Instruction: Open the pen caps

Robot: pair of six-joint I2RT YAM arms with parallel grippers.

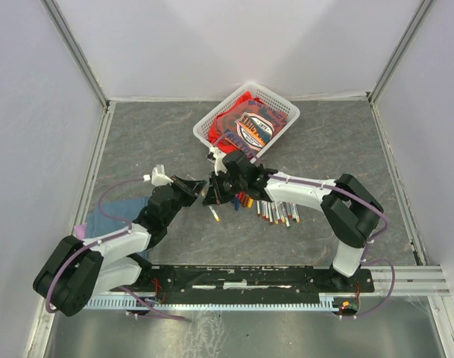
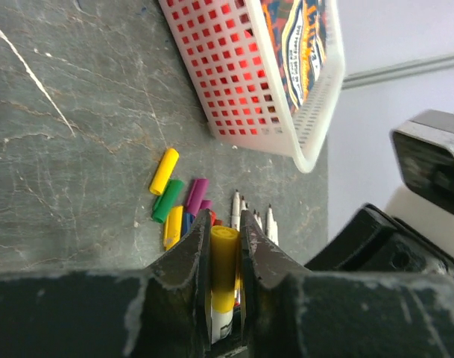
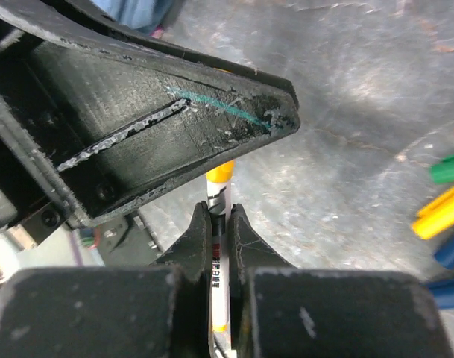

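Table [image 1: 148, 138]: a grey, veined surface is seen, closed in by white walls on three sides.
Arms: the left arm [image 1: 115, 246] and the right arm [image 1: 301, 190] are bent inward from the near edge, and their ends are brought together over the middle of the table.
Basket [image 1: 221, 109]: a white lattice basket is set at the far edge, right of centre, turned corner-on.
Packet [image 1: 253, 128]: a red printed packet is laid inside the basket.
Left gripper [image 2: 225, 224]: its fingers are closed on the yellow cap [image 2: 224, 261], which is clamped between both pads.
Right gripper [image 3: 220, 212]: its fingers are closed on the white barrel of the held pen [image 3: 218, 272], tip to tip with the left gripper.
Held pen: it is carried above the table between the two grippers; the cap is still on the barrel.
Row of pens [image 1: 275, 211]: white barrels are laid side by side near the middle of the table, just beside the right arm.
Loose pen caps [image 2: 168, 200]: yellow, green and purple ones are scattered on the table between the basket and the grippers, beside uncapped pens.
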